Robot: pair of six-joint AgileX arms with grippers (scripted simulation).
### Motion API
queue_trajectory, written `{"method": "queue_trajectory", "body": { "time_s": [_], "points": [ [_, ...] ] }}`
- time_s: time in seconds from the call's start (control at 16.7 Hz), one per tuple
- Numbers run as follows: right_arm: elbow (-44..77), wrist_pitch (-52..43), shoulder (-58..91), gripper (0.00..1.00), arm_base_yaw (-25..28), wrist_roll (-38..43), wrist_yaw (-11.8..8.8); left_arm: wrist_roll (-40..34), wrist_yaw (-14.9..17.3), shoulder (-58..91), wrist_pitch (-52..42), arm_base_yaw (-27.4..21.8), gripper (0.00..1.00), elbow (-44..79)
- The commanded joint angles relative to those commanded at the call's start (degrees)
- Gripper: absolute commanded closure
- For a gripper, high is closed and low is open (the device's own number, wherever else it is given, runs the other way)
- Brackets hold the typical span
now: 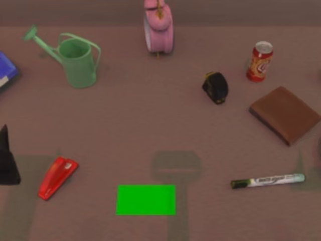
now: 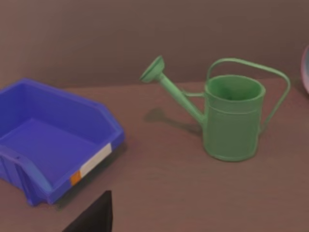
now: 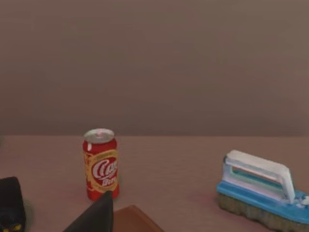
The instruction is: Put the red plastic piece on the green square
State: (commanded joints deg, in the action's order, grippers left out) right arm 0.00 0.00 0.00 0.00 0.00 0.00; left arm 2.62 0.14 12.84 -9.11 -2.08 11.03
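The left pincer (image 1: 6, 160) sits at the tabletop's (image 1: 125, 125) left edge; whether it is open cannot be told. Just to its right lies the red plastic piece (image 1: 57, 176), a glossy, tapered wedge lying diagonally, apart from the flat green square (image 1: 146, 200) farther right

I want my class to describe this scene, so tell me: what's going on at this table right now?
Nothing is being handled yet. The red plastic piece lies untouched near the table's front left, apart from the green square to its right, which is bare. The left gripper sits at the left edge, close to the red piece; the right arm is parked off the right edge. A watering can, soda can, brown book and marker stand around unused.
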Motion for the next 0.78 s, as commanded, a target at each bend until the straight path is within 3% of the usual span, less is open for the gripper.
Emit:
{"method": "queue_trajectory", "body": {
  "time_s": [0.78],
  "points": [
    [0.0,0.0,0.0,0.0,0.0,0.0,0.0,12.1,-0.5,67.9,-40.1,-8.3,0.0,44.2]
  ]
}}
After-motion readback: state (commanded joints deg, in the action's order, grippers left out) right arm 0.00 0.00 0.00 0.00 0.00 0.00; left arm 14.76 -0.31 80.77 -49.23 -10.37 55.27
